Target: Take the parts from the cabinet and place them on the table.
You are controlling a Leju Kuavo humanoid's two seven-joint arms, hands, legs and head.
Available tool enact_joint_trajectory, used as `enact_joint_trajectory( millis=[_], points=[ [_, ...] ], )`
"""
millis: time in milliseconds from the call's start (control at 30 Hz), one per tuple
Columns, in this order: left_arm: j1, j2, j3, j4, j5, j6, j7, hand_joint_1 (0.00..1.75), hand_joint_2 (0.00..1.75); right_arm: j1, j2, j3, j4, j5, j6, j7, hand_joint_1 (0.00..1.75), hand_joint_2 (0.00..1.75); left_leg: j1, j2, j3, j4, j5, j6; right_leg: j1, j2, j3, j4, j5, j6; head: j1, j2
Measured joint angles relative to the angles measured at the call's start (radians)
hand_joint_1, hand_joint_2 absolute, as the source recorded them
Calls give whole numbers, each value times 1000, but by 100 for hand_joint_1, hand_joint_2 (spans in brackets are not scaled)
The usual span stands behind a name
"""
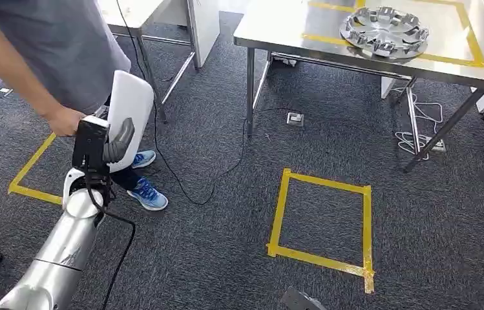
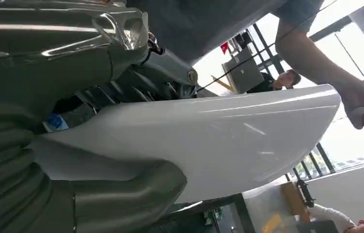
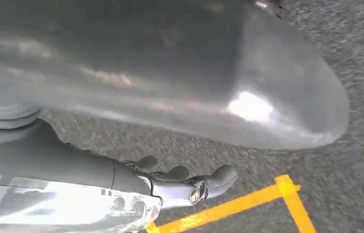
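The left hand [image 1: 111,143] holds a white part [image 1: 130,116], with its thumb [image 2: 136,191] pressed on one flat side and its darker fingers [image 2: 141,90] on the other. A person's hand [image 1: 64,121] is near the far edge of the same part, just past the fingers. The right hand [image 3: 184,187] hangs over the carpet [image 1: 213,245] with its fingers curled in and nothing in them. The metal table [image 1: 278,29] is far off from the fingers, and a silver wheel cover [image 1: 384,31] already lies on it. I think the robot should keep its thumb tight, wait until the person is clear, and hold the part flat while it walks, so the part does not slip out
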Motion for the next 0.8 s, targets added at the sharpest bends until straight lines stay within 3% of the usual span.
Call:
enact_joint_trajectory(
  millis=[33, 67, 133, 167, 200, 233, 300, 333, 367, 400, 467, 500, 533, 567, 633, 667, 700, 733, 800],
  points=[
    [5, -1, 0, 0, 0, 0, 0, 175, 175, 2, -1, 0, 0, 1, 0, 0, 0, 0, 0, -1, 0, 0, 0, -1, -2, -1, -6, 3, 7, 9, 0, 0],
    [7, -2, 0, 0, 0, 0, 2, 175, 175, 2, -2, 0, 0, 3, 0, 0, 0, 0, 1, -2, 0, 1, -2, -3, -5, -1, 14, -43, 31, 21, 0, 0],
    [6, -5, 0, 0, 0, 0, 2, 175, 175, 1, -5, -2, 0, 4, 0, 0, 0, 0, 3, -3, 0, 13, -9, -12, -12, -6, 112, -238, 107, 44, 0, 0],
    [6, -6, 0, 0, 0, 0, 2, 175, 175, 0, -5, -3, 0, 4, 0, 0, 0, 0, 1, -4, -2, 23, -16, -21, -14, -14, 149, -319, 124, 42, 1, 0],
    [5, -5, 0, 0, 0, 0, 2, 175, 175, 1, -4, -4, 0, 5, 0, 0, 0, 0, -8, -4, -9, 29, -21, -29, -9, -12, 154, -308, 126, 31, 1, 0],
    [5, -5, 0, -1, -1, -2, 4, 175, 175, 1, -4, -5, 0, 5, 0, -1, 0, 0, -7, -5, -12, 35, -22, -32, -9, -9, 148, -305, 127, 18, -3, 0],
    [5, -7, -1, -2, -1, -3, 4, 175, 175, 4, -4, -11, 0, -1, 2, -1, 0, 0, -4, -2, -12, 35, -22, -36, -6, -7, 146, -305, 126, 8, -1, 0],
    [5, -7, -1, -2, -1, -5, 4, 175, 175, 3, -3, -14, 0, -3, 2, -1, 0, 0, -1, -2, -13, 38, -27, -41, -17, -4, 148, -308, 130, 0, -1, 0],
    [5, -7, -1, -2, -1, -5, 4, 175, 175, 3, -3, -18, 0, -5, 2, -1, 0, 0, 2, -2, -24, 56, -43, -49, -18, 0, 150, -308, 129, -1, -2, 0],
    [2, -7, -1, -2, -1, -6, 4, 175, 175, 3, -4, -21, 0, -6, 2, -1, 0, 0, 4, -2, -45, 108, -77, -55, -17, 2, 150, -308, 129, -10, -3, 0],
    [3, -7, -2, -1, -1, -8, 4, 175, 175, 4, -3, -24, 0, -7, 2, -1, 0, 0, 7, -2, -122, 275, -154, -64, -15, 7, 149, -308, 130, -13, -3, 0],
    [4, -7, -3, 0, -1, -8, 4, 175, 175, 6, -3, -24, 0, -7, 2, -1, 0, 0, 9, -2, -154, 342, -174, -66, -13, 9, 149, -307, 130, -13, -2, 0],
    [5, -8, -3, 2, -1, -8, 4, 175, 175, 7, -3, -25, 0, -7, 2, -1, 0, 0, 10, -2, -169, 368, -171, -66, -12, 13, 149, -307, 130, -13, -2, 0],
    [5, -8, -3, 2, -1, -8, 4, 175, 175, 8, -3, -26, 0, -7, 2, -1, 0, 0, 10, -2, -159, 342, -147, -63, -11, 18, 149, -307, 130, -13, -2, 0],
    [1, -8, -3, 2, -1, -8, 4, 175, 175, 7, -3, -27, 0, -7, 2, -1, 0, 0, 9, -7, -79, 176, -59, -48, -8, 31, 152, -307, 130, -13, -3, 0],
    [-2, -8, -3, 2, -1, -8, 4, 175, 175, 7, -2, -28, 0, -7, 2, -1, 0, 0, 8, -22, -29, 81, -19, -37, -7, 36, 154, -308, 130, -12, -3, 0],
    [-5, -8, -3, 2, -1, -8, 4, 175, 175, 7, 2, -29, 0, -7, 2, -1, 0, 0, 9, -45, -13, 53, -40, -30, -8, 38, 151, -311, 132, -10, 1, 0],
    [-6, -8, -3, 2, -1, -8, 4, 175, 175, 5, 0, -31, 0, -8, 2, -1, 0, 0, 1, -39, -8, 42, -34, -27, -3, 44, 146, -309, 134, -5, -2, 0],
    [-10, -7, -3, 2, -1, -9, 5, 175, 175, 8, 2, -32, 0, -9, 2, -1, 0, 0, -5, -32, -8, 44, -36, -25, -11, 49, 143, -313, 139, 3, -3, 0]
  ],
)
